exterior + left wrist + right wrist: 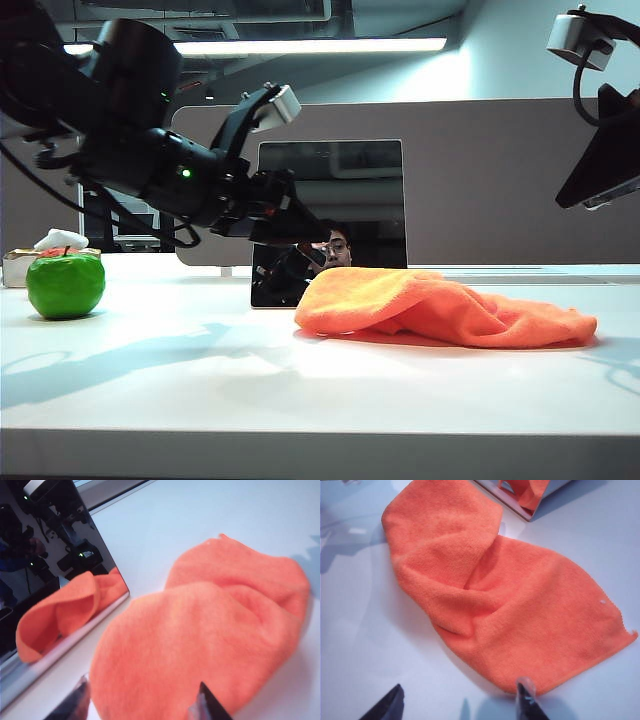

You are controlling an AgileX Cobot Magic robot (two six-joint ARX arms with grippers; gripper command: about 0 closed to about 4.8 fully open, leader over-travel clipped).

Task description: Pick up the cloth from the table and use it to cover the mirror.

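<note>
The cloth [440, 308] lies in a rumpled heap on the table [300, 400], its near-left edge just in front of the mirror [330, 190], which stands upright behind it with the orange folds showing in its glass. Nothing is draped over the mirror yet, so the covering has not begun; from where I stand the step in hand is the reach for the cloth.

The left end effector [142, 700] hangs low over the mirror end of the cloth, fingers spread wide with orange pile showing between them and nothing pinched. In the exterior view its dark arm stretches in from the left, crossing in front of the mirror. The right end effector [457, 697] hovers above the other end of the cloth, near the hem, its fingers also apart and empty; in the exterior view it sits high at the right edge, well clear of the table.

Next, I would judge, each end effector needs to come down onto an edge of the cloth and close on it, then lift it high enough to clear the mirror's top edge without nudging the panel.

Off to the left sits a green apple [65, 284], well apart from all this.
</note>
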